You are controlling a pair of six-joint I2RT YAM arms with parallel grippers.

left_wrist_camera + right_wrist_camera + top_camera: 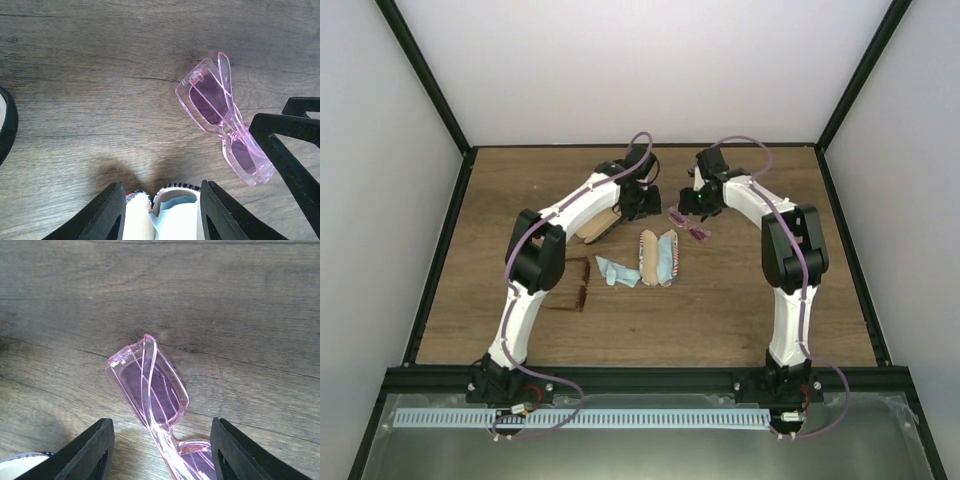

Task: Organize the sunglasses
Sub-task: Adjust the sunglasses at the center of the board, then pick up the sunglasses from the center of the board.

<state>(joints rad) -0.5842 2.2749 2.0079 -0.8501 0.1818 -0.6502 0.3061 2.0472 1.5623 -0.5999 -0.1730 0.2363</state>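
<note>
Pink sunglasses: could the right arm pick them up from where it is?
Probably yes: the right gripper hangs open over the pink sunglasses, one finger on either side, and nothing on the table blocks it.

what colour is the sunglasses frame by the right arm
Translucent pink; the folded plastic sunglasses show best in right wrist view.

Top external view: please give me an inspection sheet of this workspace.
Surface: wooden table, no spill seen.
Job's things: brown sunglasses unfolded, lying left; pink sunglasses folded, far centre.
Clutter: open striped case holding a blue cloth; tan case; loose blue cloth.
Grippers: left gripper over the striped case's end, grip unclear; right gripper open, straddling the pink sunglasses.
Cables: purple cables looped along both arms.
Surroundings: white walls, black frame.
</note>
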